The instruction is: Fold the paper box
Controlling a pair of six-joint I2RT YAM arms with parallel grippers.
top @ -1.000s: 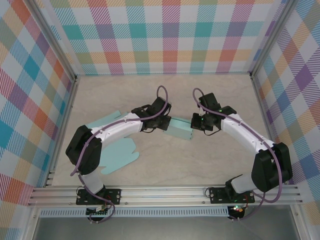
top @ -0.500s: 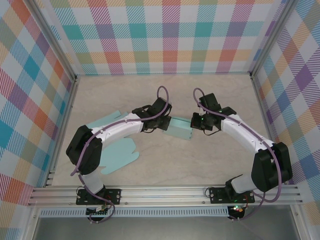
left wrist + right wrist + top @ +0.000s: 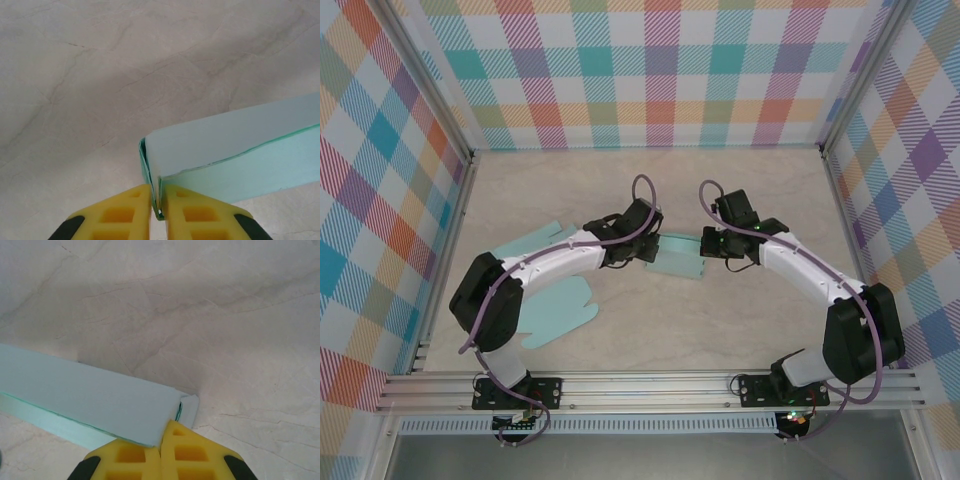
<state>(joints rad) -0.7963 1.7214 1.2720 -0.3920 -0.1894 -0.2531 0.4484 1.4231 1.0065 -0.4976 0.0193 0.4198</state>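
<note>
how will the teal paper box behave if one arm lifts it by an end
The teal paper box likely flexes rather than staying rigid: its walls look thin, and the seam along its side runs wavy. Probably very light, being hollow folded sheet. Its end flap stands loose, so a pinch there may bend or unfold it.

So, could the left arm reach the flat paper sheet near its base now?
Probably, though not yet: the flat paper sheet lies uncovered beside that arm, but the left gripper pinches an end of the paper box and must release first.
</note>
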